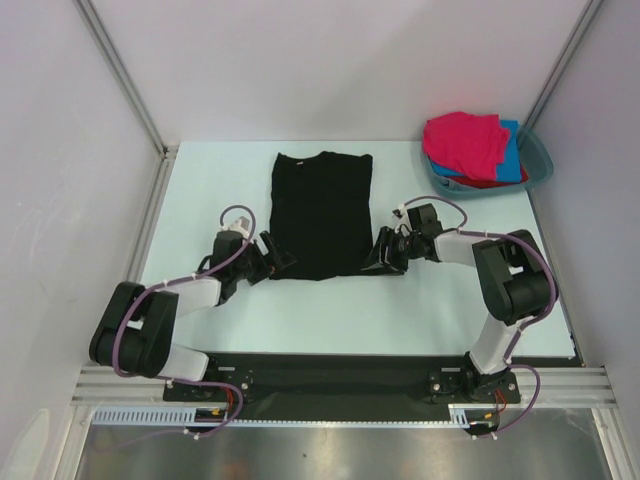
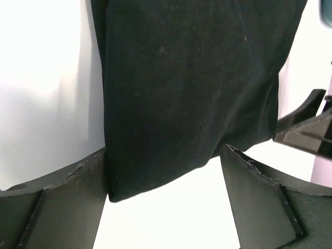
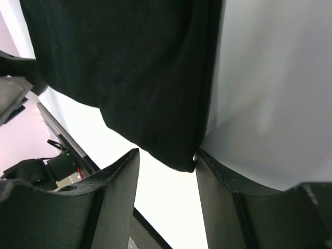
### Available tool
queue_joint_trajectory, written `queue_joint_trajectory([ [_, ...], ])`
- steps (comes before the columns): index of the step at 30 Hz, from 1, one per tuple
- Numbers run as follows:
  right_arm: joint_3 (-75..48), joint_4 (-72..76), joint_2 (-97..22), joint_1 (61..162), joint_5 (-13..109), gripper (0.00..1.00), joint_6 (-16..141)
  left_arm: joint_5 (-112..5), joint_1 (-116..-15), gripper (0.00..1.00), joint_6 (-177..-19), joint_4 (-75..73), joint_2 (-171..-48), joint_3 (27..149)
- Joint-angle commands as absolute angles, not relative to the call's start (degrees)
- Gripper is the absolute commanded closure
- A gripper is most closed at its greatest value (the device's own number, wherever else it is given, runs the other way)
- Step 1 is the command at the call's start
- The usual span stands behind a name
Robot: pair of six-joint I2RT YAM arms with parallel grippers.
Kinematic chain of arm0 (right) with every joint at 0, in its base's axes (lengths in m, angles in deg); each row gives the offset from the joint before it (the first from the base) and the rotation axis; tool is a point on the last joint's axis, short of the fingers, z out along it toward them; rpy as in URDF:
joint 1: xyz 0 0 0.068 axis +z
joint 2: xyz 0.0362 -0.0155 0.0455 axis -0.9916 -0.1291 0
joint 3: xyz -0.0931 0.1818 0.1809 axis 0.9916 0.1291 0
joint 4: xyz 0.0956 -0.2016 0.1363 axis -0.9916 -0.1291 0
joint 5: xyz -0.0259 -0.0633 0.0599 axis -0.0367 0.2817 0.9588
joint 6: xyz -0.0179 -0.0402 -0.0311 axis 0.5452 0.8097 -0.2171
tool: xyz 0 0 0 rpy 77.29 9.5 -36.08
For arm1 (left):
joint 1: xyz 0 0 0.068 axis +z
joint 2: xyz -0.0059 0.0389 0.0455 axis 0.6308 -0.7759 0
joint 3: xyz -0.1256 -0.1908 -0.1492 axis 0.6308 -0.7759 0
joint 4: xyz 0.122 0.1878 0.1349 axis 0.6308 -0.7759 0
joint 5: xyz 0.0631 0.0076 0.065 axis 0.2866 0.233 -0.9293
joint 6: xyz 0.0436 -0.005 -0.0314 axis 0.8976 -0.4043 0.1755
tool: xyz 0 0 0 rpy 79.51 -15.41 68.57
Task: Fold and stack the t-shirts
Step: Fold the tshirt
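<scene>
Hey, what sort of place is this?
Probably a robot lab test cell, not a home: white panel walls with aluminium posts, two black robot arms bolted to a metal rail, one black cloth t-shirt laid out flat.

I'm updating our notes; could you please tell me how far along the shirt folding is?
Done: the black t-shirt lies flat as a broad rectangle, no sleeves showing. In hand: left gripper and right gripper, the left open, the right closing, straddle its near corners. Remaining: pink shirt, blue shirt and red shirt heaped in the teal basin.
</scene>
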State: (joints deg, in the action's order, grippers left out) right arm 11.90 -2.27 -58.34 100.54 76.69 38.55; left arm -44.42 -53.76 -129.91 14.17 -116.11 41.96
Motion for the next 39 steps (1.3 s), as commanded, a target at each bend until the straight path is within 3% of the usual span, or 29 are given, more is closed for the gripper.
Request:
queue_joint_trajectory([
  [1, 10.94, -0.72, -60.73, 100.16, 76.04, 0.47, 39.03, -44.85, -54.93, 0.1, -129.45, 5.85, -116.16, 37.66],
  [7, 11.12, -0.64, -60.91, 99.81, 76.12, 0.64, 39.56, -45.46, -55.46, 0.19, -129.45, 6.38, -115.8, 36.24],
  [13, 11.29, -1.34, -60.3, 99.81, 75.86, 0.85, 40.27, -46.16, -56.25, 0.41, -129.45, 6.03, -116.07, 36.07],
  [16, 11.29, -1.34, -60.21, 99.81, 76.03, 0.92, 40.62, -46.96, -56.6, 0.6, -129.36, 5.76, -115.63, 35.46],
  [17, 11.38, -1.43, -60.21, 99.81, 76.04, 0.97, 40.62, -46.96, -56.6, 0.73, -129.28, 5.68, -115.63, 35.45],
  [20, 11.56, -1.25, -60.03, 99.81, 76.47, 1.0, 40.7, -46.78, -56.69, 1.0, -129.36, 5.68, -115.54, 35.1],
  [29, 12.0, -4.33, -56.08, 99.81, 75.25, 1.0, 43.08, -44.5, -56.78, 1.0, -127.96, 4.54, -113.7, 36.33],
  [39, 13.66, -13.11, -44.93, 101.04, 70.33, 1.0, 47.47, -44.85, -57.74, 1.0, -127.26, -8.02, -98.94, 38.88],
])
